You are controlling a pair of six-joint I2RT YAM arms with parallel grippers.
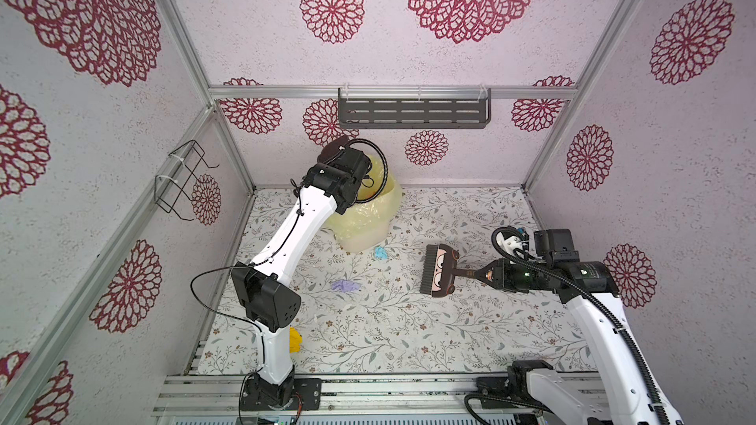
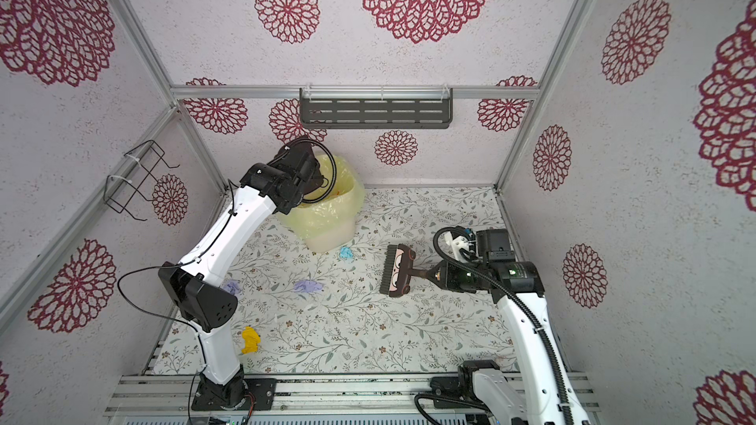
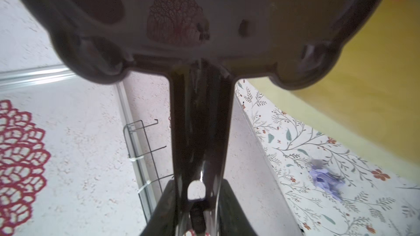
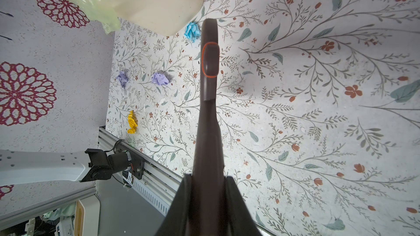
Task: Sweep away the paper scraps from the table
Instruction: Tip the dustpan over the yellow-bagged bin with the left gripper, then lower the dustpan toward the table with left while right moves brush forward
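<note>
The left gripper [image 3: 197, 182] is up at the back of the table [image 1: 450, 341], jaws clamped on the handle of the brown dustpan [image 3: 227, 7], which hangs over the mouth of the cream bin [image 1: 364, 239]. The bin wears a yellow bag [image 2: 339, 206]. In the left wrist view only the pan's underside shows, so whatever sits in it can't be seen. Inside the bag there's a blur of orange-pink, too soft to name.

Over to the right gripper [image 4: 208, 178]: it's squeezed tight on the handle of the brush [image 1: 437, 275], bristles facing the bin, well apart from it.

Out on the table, the light blue scrap [image 1: 380, 253] sits just beside the bin's base. The lilac scrap [image 2: 307, 286] lies mid-table, between brush and left arm. The second lilac scrap [image 2: 232, 287] is tucked by the left arm's elbow, and the yellow scrap [image 2: 250, 339] lies near that arm's base at the front edge.
</note>
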